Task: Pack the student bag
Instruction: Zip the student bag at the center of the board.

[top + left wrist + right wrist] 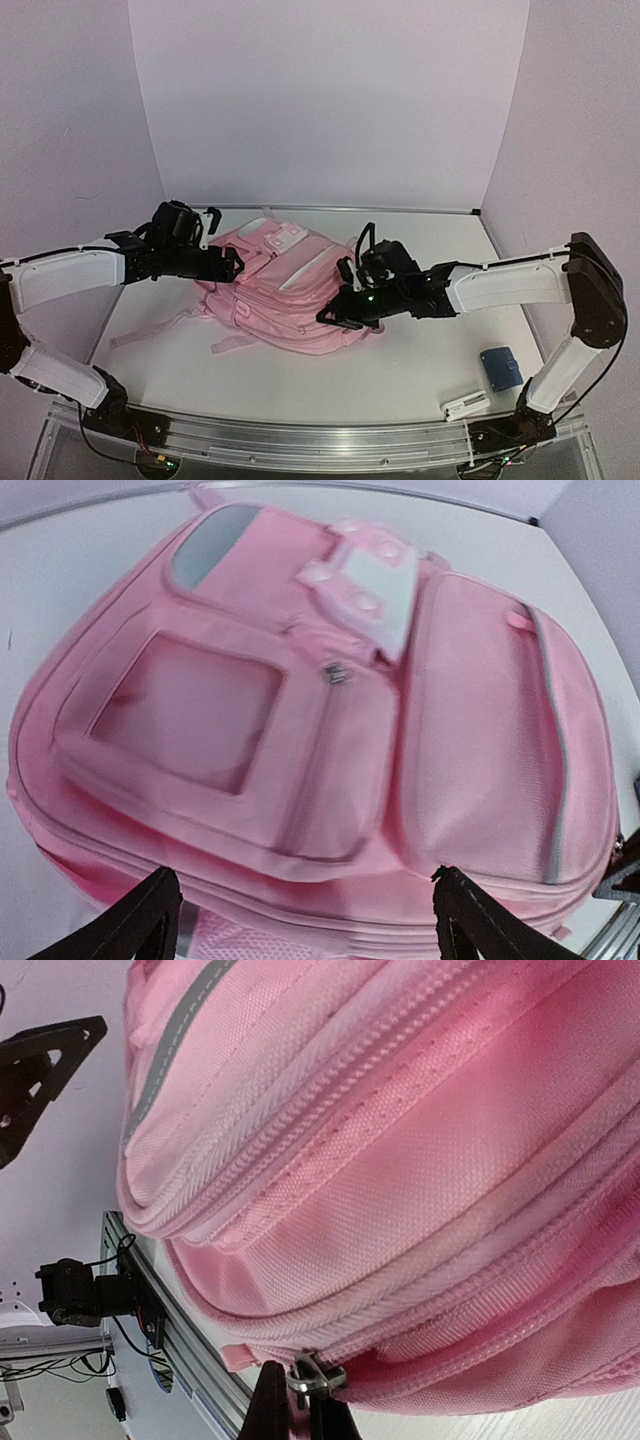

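Note:
The student bag (pixel 283 300), a soft pink backpack, lies flat in the middle of the table with its front pockets up. My left gripper (pixel 233 263) hovers over the bag's left end. In the left wrist view its two black fingertips (pixel 150 920) stand wide apart and open above the pink fabric (pixel 300 730), holding nothing. My right gripper (pixel 336 316) is at the bag's near right edge. In the right wrist view that gripper (pixel 305 1412) is shut on the metal zip pull (pixel 314 1380) of a pink zip running along the bag's side (pixel 400 1160).
A small blue case (pixel 501 367) and a white rectangular item (pixel 466 405) lie on the table at the near right, beside the right arm's base. Loose pink straps (pixel 150 330) trail from the bag toward the near left. Walls close in the back and both sides.

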You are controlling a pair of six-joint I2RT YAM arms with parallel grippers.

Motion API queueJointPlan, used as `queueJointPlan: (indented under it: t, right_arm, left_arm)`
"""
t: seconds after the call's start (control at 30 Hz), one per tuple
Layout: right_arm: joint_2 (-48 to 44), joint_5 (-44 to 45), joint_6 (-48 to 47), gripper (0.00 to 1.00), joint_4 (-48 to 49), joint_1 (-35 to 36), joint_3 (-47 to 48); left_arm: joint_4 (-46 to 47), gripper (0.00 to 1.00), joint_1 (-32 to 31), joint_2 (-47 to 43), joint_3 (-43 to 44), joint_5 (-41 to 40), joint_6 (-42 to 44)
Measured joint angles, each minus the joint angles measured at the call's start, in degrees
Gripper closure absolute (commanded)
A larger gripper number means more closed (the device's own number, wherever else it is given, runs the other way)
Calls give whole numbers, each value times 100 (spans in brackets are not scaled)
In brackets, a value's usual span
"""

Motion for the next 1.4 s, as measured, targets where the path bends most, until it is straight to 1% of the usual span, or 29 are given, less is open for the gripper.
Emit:
queueJointPlan:
  t: [0.17,0.27,0.37,0.57,0.6,0.63,0.67,0.73,0.77,0.8,0.83,0.87,1.0,1.1,1.2,1.4]
  right_arm:
    - [-4,-26,-32,100,16,4,0]
    - [-4,-26,-25,100,26,4,-2]
    - [-8,-26,4,100,68,4,-11]
    - [-61,-18,26,100,171,4,-113]
    - [-79,-15,31,100,192,4,-137]
    - [-106,-3,36,100,198,4,-165]
    - [-133,15,50,100,195,4,-191]
    - [-193,59,110,100,190,4,-253]
    - [-224,83,144,100,188,4,-282]
    - [-258,111,180,100,183,2,-306]
    - [-293,142,222,100,181,0,-327]
    - [-325,173,266,100,181,-9,-339]
    - [-471,198,404,100,150,-117,-465]
    - [-614,27,442,100,165,-300,-616]
    - [-707,-282,407,100,164,-521,-691]
    - [-796,-1202,21,100,2,-1117,-693]
  left_arm:
    - [145,9,-1208,-28,339,-556,413]
    - [175,9,-1793,320,656,-857,716]
    - [240,7,-2116,795,897,-982,941]
    - [285,7,-2395,1700,1339,-1193,1281]
    - [296,11,-2432,1857,1448,-1248,1332]
    - [300,18,-2466,1991,1543,-1314,1392]
    - [301,30,-2501,2115,1632,-1383,1453]
    - [299,62,-2554,2297,1774,-1508,1548]
    - [299,73,-2577,2360,1825,-1554,1594]
    - [301,87,-2604,2419,1873,-1604,1651]
    - [311,96,-2622,2456,1899,-1617,1714]
    - [340,99,-2657,2482,1908,-1622,1781]
    - [500,100,-2785,2527,1891,-1671,2002]
    - [800,100,-2802,2467,1734,-1589,2021]
    - [1065,100,-2817,2290,1462,-1457,2041]
    - [1216,100,-2959,1944,1062,-1461,2221]
